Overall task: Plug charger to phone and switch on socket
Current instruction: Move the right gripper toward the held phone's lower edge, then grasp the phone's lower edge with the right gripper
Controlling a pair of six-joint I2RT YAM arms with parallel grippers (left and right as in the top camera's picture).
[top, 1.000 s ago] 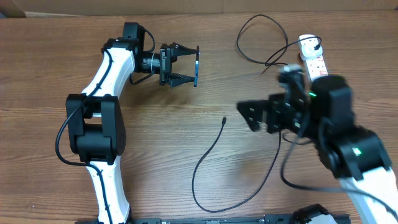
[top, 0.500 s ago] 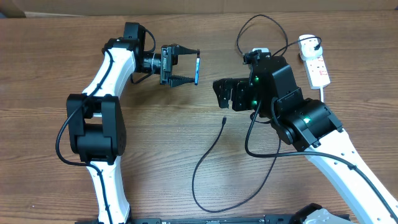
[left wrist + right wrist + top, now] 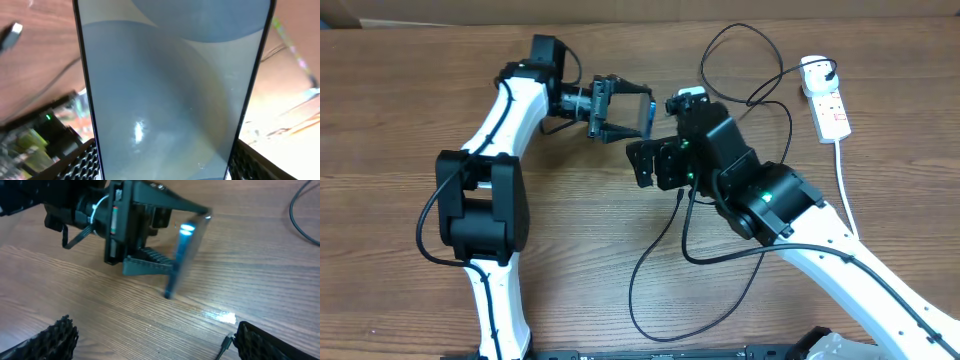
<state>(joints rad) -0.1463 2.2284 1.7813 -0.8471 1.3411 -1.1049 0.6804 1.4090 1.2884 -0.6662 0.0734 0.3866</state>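
I have the left gripper (image 3: 623, 108) clamped on the phone (image 3: 172, 90), on edge well above the table (image 3: 570, 225), presumably to pass it to the right gripper; the right gripper (image 3: 651, 166) hovers close by, fingers (image 3: 54, 338) spread wide and empty, above the charger tip (image 3: 227, 341) lying there, the phone my likely next grab.

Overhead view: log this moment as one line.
left gripper: shut on phone | right gripper: open, empty, beside phone | charger tip: on table, unplugged | socket: untouched
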